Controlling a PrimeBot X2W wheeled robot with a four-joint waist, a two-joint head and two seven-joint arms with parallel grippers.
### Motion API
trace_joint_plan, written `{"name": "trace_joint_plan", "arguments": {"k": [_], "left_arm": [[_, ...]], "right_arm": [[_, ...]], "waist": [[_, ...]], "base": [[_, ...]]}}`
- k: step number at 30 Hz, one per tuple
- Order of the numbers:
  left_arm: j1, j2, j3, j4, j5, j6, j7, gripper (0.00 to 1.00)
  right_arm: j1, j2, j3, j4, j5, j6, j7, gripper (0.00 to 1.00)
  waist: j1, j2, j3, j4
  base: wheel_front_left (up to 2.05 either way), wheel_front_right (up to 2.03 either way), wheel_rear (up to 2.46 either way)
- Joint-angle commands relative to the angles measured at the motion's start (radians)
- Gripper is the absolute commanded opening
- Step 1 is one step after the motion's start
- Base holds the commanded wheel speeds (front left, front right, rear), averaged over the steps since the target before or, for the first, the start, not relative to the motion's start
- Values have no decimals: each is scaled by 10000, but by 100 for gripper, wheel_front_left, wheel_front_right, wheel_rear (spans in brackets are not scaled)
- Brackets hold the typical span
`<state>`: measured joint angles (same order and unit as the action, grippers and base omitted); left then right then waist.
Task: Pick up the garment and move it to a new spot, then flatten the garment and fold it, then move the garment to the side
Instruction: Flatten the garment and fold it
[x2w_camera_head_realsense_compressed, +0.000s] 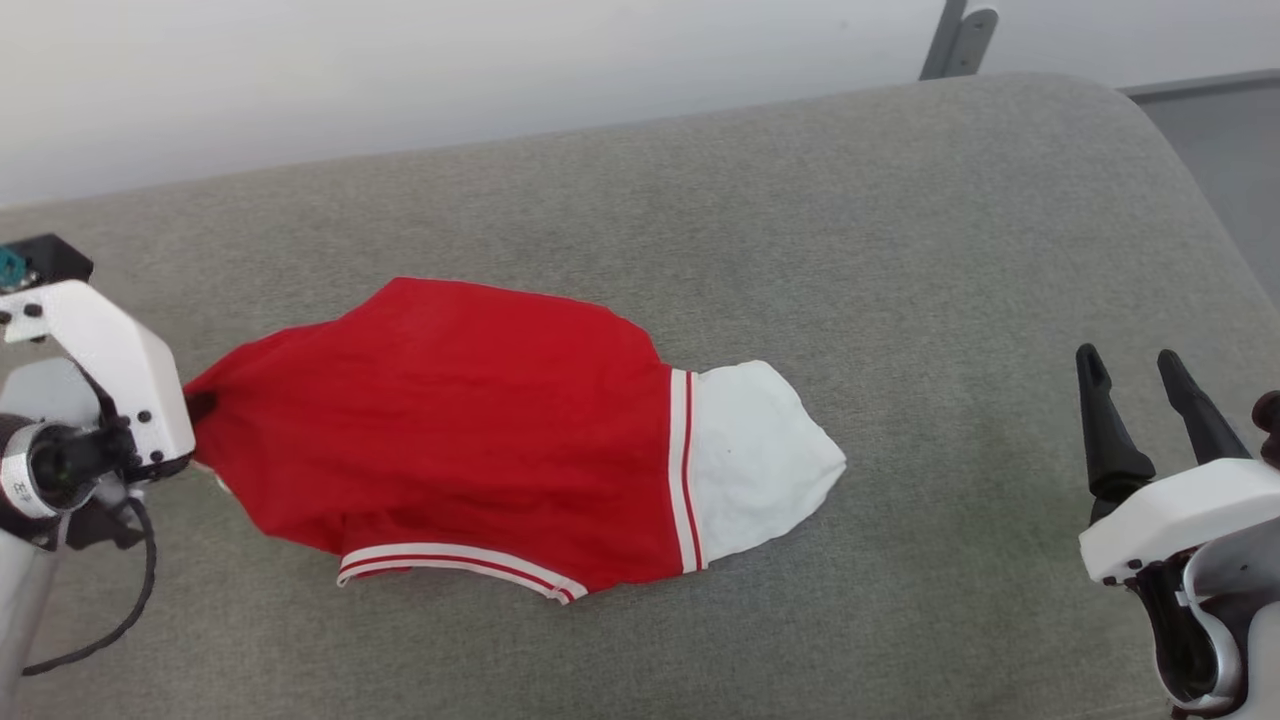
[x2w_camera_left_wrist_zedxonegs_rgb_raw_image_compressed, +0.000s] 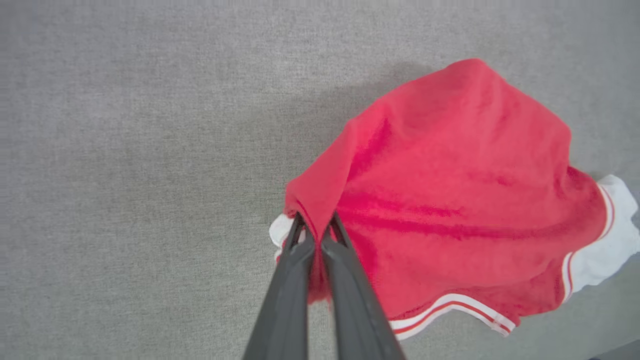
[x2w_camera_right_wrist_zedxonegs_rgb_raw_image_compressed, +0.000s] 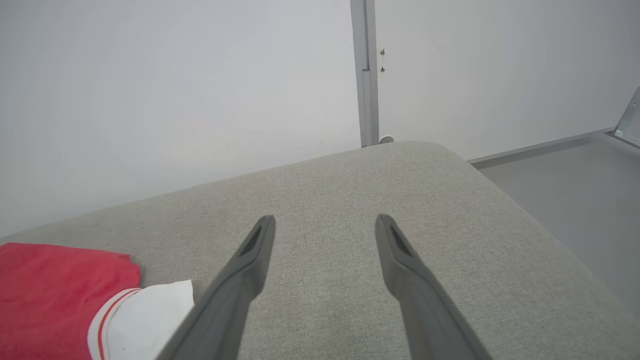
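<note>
since the first job is to pick up the garment (x2w_camera_head_realsense_compressed: 480, 430) and take it to a new spot, the left gripper (x2w_camera_left_wrist_zedxonegs_rgb_raw_image_compressed: 315, 225) has its two dark fingers squeezed tight on a bunch of red cloth at one end of it, and the cloth pulls up into a little peak where it is pinched. holding it by an end looks like a good way to lift or drag it, because the rest can trail after. the right gripper (x2w_camera_head_realsense_compressed: 1130, 360) is off at the robot's right, well apart from the cloth, with its fingers spread wide and nothing between them. i think it waits there to keep out of the way until the flattening. the red jersey t-shirt lies on the grey padded top (x2w_camera_head_realsense_compressed: 900, 250), in the left and middle part of the head view. it is bunched and not flat yet, so folding looks a long way off. its long way runs from side to side: the pinched end points to the robot's left and the white sleeve (x2w_camera_head_realsense_compressed: 750, 460) points to the robot's right. a red and white striped band (x2w_camera_head_realsense_compressed: 450, 565) shows along the edge nearest the robot.
</note>
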<state>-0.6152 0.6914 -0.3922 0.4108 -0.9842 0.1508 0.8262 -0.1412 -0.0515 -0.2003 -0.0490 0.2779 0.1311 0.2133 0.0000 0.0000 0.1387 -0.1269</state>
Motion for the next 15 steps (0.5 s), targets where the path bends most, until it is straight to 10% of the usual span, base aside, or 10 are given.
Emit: {"name": "trace_joint_plan", "arguments": {"k": [1, 15], "left_arm": [[37, -11, 46, -240, -64, 66, 60, 0], [-99, -1576, -1797, -3209, -12, -8, 1494, 0]], "right_arm": [[76, 9, 3, -4, -12, -7, 52, 100], [-113, 7, 447, 85, 174, -7, 13, 100]], "waist": [[0, 0, -46, 88], [0, 0, -66, -157]], "base": [[0, 0, 0], [0, 0, 0]]}}
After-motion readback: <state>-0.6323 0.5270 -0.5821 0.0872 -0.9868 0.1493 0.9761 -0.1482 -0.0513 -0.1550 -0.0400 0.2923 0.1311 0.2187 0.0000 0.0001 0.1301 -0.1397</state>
